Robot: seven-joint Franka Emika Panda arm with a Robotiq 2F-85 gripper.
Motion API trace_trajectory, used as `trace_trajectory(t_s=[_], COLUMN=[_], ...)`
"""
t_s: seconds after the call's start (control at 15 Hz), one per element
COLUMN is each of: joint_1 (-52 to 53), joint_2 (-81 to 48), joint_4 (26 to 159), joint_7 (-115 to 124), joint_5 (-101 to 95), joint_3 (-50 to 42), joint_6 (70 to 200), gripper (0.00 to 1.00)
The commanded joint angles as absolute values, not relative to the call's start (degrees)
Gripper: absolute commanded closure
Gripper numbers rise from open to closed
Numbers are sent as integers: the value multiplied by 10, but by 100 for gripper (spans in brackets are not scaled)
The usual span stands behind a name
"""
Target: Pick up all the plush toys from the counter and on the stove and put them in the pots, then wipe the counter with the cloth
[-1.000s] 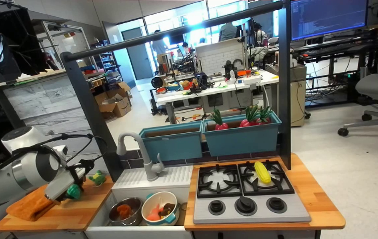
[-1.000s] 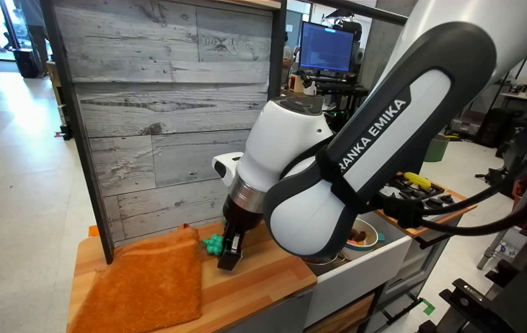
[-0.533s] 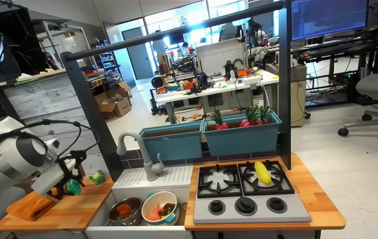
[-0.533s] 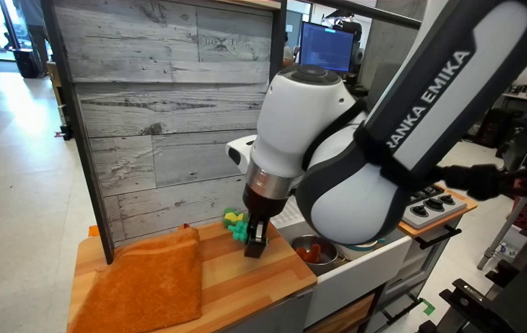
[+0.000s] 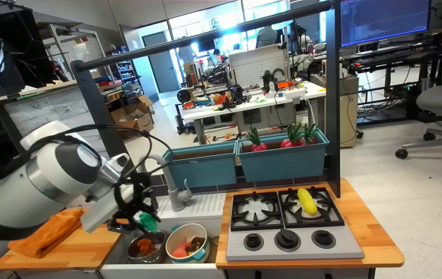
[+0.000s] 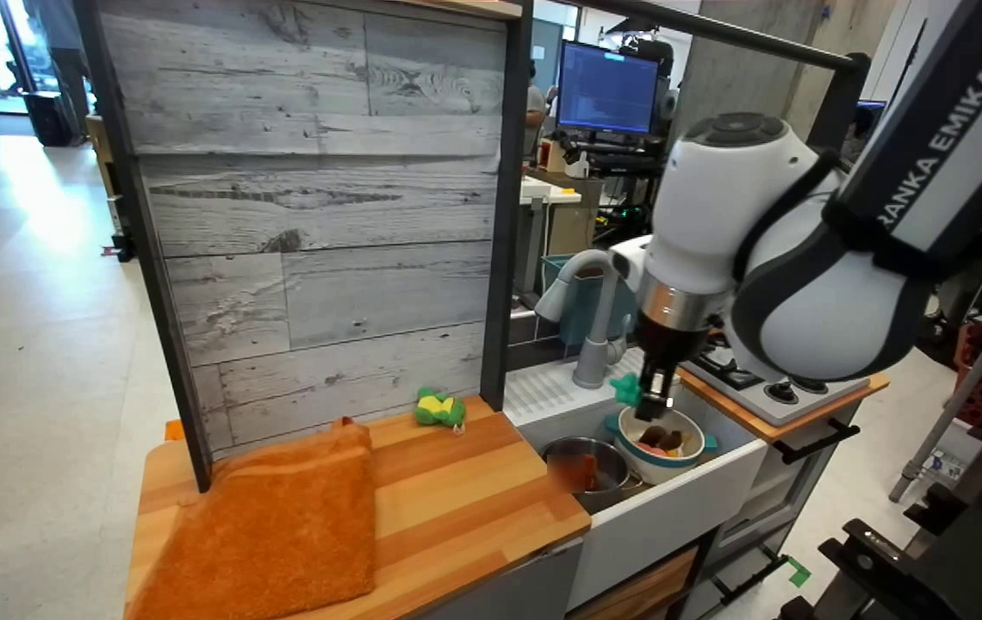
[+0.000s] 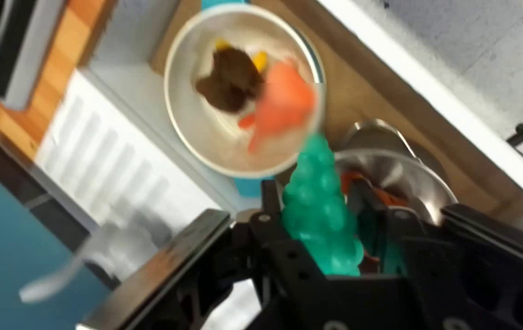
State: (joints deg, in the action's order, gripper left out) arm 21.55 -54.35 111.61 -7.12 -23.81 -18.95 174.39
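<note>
Slanting in the claw (image 7: 315, 195), the teal toy (image 7: 320, 220) tapers toward the pale pot (image 7: 182, 110).

Gripper (image 6: 654, 405) clamped on the bumpy green toy (image 6: 626, 389), over the sink (image 6: 672, 514), near the faucet (image 6: 603, 331). Overlaps the far rim of the white pot (image 6: 660, 474) from this angle; can't tell if touching. Brown, pink and yellow toys (image 6: 653, 437) inside that one. Steel pot (image 6: 612, 498) next to it has an orange-red toy (image 6: 579, 472), blurred. Green-and-yellow toy (image 6: 439, 408) on the counter (image 6: 465, 508), by the wood panel (image 6: 327, 258). Orange cloth (image 6: 284, 517) lies flat, corner near that toy. Arm (image 6: 827, 336) hides part of the stove (image 6: 762, 398).
</note>
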Motion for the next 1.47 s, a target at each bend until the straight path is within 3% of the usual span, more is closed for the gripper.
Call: trace_trajectory(t_s=[0.0, 0.4, 0.47, 0.53, 0.67, 0.93, 1.13, 1.4], joint_1=[170, 134, 138, 139, 150, 178, 184, 146], joint_2=[-582, -619, -620, -618, -609, -593, -574, -485], joint_4=[1100, 1070, 1071, 1073, 1083, 1111, 1134, 1210], joint_7=[-53, -45, -42, -44, -44, -51, -70, -132], joint_5=[-217, -202, -200, -198, -200, -195, -191, -227], joint_3=[-208, -220, -222, -219, -222, -232, -217, -128], joint_6=[1750, 1766, 1773, 1774, 1787, 1845, 1867, 1897], gripper=[82, 82, 53, 30, 26, 0, 0, 0])
